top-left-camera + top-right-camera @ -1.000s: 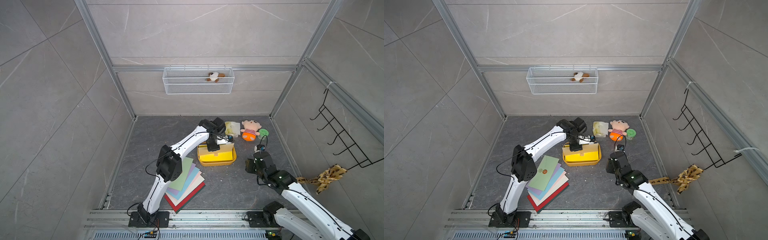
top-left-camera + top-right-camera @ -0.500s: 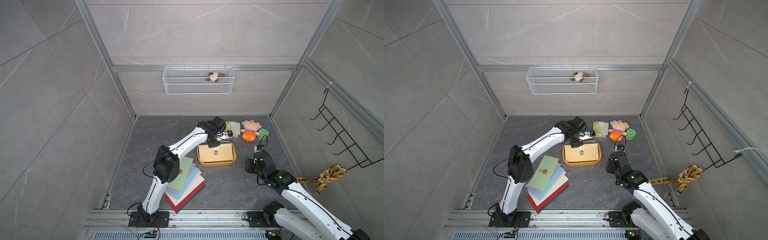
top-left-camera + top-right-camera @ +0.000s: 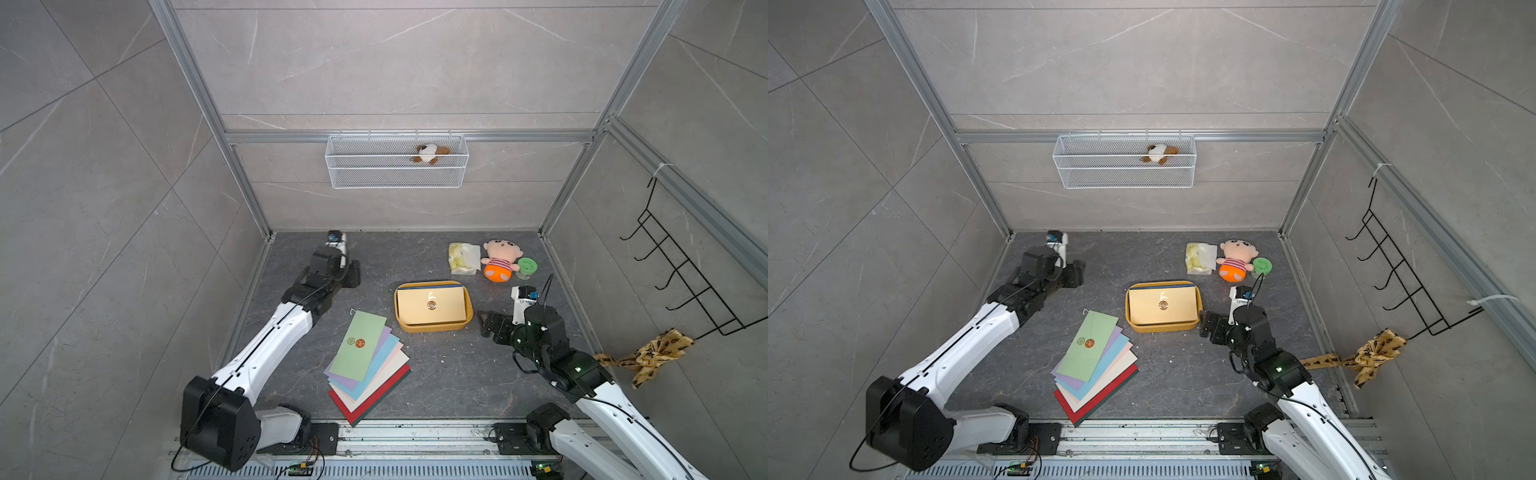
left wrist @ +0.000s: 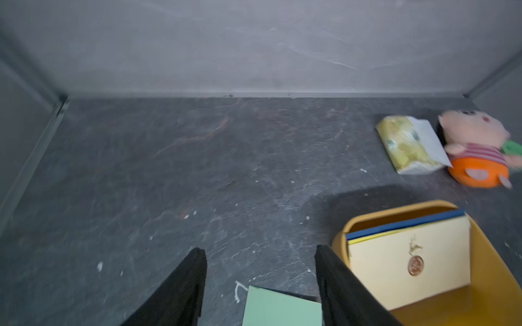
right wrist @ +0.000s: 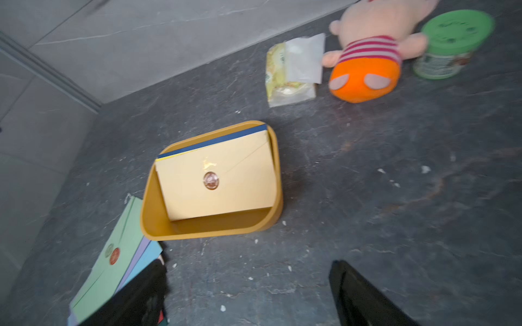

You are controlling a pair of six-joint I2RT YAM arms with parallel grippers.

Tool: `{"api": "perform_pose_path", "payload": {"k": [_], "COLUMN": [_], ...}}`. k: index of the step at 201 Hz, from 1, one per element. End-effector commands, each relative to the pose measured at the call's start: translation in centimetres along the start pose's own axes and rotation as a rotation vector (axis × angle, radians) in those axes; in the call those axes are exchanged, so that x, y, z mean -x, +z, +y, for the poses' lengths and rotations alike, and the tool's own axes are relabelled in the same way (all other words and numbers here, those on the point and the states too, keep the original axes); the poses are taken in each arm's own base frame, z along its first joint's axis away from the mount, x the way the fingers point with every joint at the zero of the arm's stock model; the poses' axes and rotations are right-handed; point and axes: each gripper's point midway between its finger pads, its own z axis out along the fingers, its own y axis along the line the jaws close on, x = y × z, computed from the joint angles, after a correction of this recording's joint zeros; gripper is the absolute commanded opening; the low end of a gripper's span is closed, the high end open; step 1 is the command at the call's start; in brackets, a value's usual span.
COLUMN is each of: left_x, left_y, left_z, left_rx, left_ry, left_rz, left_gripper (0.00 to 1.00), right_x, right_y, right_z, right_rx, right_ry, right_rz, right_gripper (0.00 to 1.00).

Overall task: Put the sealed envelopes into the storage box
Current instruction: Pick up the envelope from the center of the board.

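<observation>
The storage box (image 3: 432, 328), a yellow-orange tray, sits mid-floor in both top views. A cream sealed envelope (image 3: 430, 305) leans inside it, with navy and yellow edges behind. Several more sealed envelopes (image 3: 365, 361) lie fanned in a stack to the box's front left, a pale green one (image 3: 1088, 345) on top. My left gripper (image 3: 352, 272) is at the back left, away from the box, open and empty (image 4: 260, 251). My right gripper (image 3: 488, 324) hovers just right of the box, open with bare floor between its fingers (image 5: 248, 268).
A crinkly yellowish packet (image 3: 463, 257), a plush doll (image 3: 498, 259) and a green-lidded jar (image 3: 526, 268) lie behind the box at the right. A white wire basket (image 3: 397, 162) hangs on the back wall. A hook rack (image 3: 681, 282) and a cloth (image 3: 648, 353) are on the right wall.
My left gripper let go of the cream envelope in the box, opened, and pulled back to the far left. My right gripper's jaws opened wider; its arm barely moved.
</observation>
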Motion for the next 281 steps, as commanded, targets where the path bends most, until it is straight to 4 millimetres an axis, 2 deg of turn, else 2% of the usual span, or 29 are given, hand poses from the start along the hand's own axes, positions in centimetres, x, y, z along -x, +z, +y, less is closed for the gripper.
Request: {"api": "perform_pose_path", "payload": {"k": [1, 13, 28, 45, 74, 88, 97, 107, 125, 143, 174, 206, 281], "left_x": [-6.8, -9.9, -13.5, -16.5, -19.4, -20.1, -20.3, -20.5, -20.4, -20.4, -21.6, -22.4, -23.6], "left_y": [0.6, 0.7, 0.8, 0.7, 0.3, 0.1, 0.0, -0.1, -0.1, -0.1, 0.2, 0.4, 0.7], "left_z": [-0.5, 0.3, 1.0, 1.8, 3.5, 3.9, 4.1, 4.2, 4.3, 4.3, 4.7, 4.8, 5.2], "left_rx": [-0.092, -0.078, -0.081, -0.063, -0.005, 0.01, 0.02, 0.025, 0.028, 0.027, 0.053, 0.059, 0.083], "left_ry": [-0.301, -0.338, -0.372, -0.391, -0.4, -0.397, -0.39, -0.391, -0.387, -0.383, -0.384, -0.385, -0.378], "left_rz": [0.173, 0.226, 0.284, 0.33, 0.36, 0.37, 0.371, 0.372, 0.369, 0.372, 0.409, 0.435, 0.474], "left_gripper": [0.61, 0.6, 0.53, 0.47, 0.44, 0.4, 0.39, 0.39, 0.37, 0.34, 0.33, 0.32, 0.29], "right_x": [-2.8, -4.2, -6.7, -8.7, -12.8, -14.3, -15.1, -15.9, -16.6, -17.0, -17.8, -18.5, -19.4], "right_y": [2.7, 4.4, 6.1, 7.8, 11.0, 12.4, 13.3, 14.5, 16.2, 17.3, 18.7, 19.4, 19.6], "right_z": [5.7, 7.4, 9.5, 12.9, 18.7, 20.7, 21.3, 21.6, 22.0, 22.1, 21.5, 20.4, 18.5], "right_rx": [0.314, 0.335, 0.266, 0.245, 0.29, 0.282, 0.265, 0.236, 0.216, 0.183, 0.128, 0.067, 0.011], "right_ry": [0.205, 0.258, 0.198, 0.142, 0.128, 0.099, 0.097, 0.125, 0.131, 0.129, 0.122, 0.125, 0.114], "right_rz": [0.164, 0.191, 0.265, 0.326, 0.409, 0.427, 0.433, 0.444, 0.447, 0.45, 0.462, 0.468, 0.467], "right_gripper": [0.76, 0.73, 0.72, 0.68, 0.6, 0.58, 0.56, 0.52, 0.51, 0.51, 0.5, 0.5, 0.5]}}
